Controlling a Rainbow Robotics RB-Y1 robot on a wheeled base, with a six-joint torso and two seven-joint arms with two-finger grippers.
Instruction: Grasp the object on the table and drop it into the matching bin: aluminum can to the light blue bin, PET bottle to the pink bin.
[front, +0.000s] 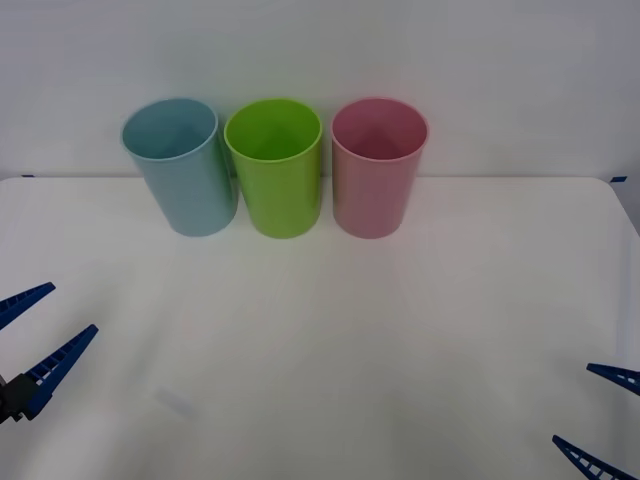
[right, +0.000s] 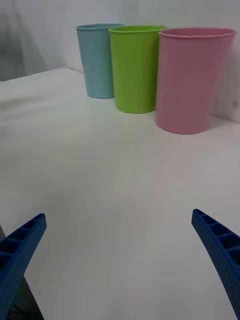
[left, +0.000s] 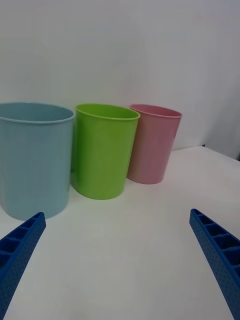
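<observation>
Both idle: left gripper (front: 35, 335) and right gripper (front: 600, 415) spread wide, holding nothing, well above the tabletop (front: 330, 340). No bottle visible; pink bin (front: 378, 170) ahead. Next: locate the bottle.

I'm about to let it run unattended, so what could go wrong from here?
1. No bottle or can lies on the table, so a grasp may close on nothing.
2. The pink bin, green bin and light blue bin stand close together; a drop could land in the wrong one or tip a neighbour.
</observation>
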